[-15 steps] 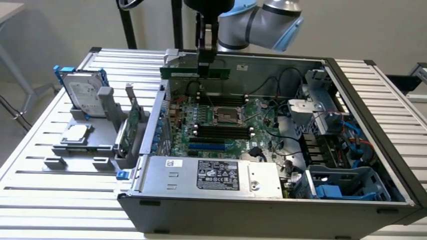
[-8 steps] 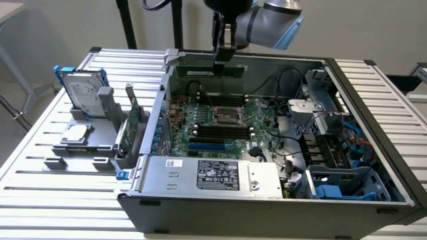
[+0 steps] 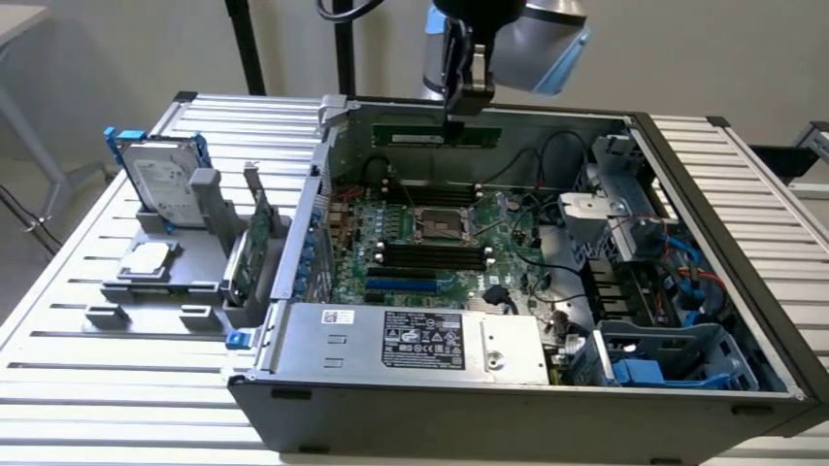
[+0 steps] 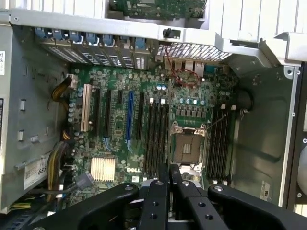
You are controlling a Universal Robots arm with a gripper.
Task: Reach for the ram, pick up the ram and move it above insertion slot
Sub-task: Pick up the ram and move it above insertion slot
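Gripper (image 3: 456, 118): hangs over the far side of the open computer case (image 3: 725, 320), fingers drawn together and clamped on the ram's top edge.
Ram (image 3: 437, 134): long green stick, held level and lengthwise in the air, above the motherboard (image 3: 428, 238) and near the case's rear wall.
Gripper, wrist view (image 4: 169, 173): two black fingers pressed close together, pointing down at the board.
Memory slots (image 4: 156, 139): parallel black slots beside the processor socket (image 4: 188, 146); gripper sits almost over them, ram along with it.
Power supply (image 3: 414, 342): silver box with a label at the case's near edge.
Outside the case: hard drives (image 3: 162, 180) and a bracketed green card (image 3: 263, 238) stand in a grey holder at the exterior view's left.
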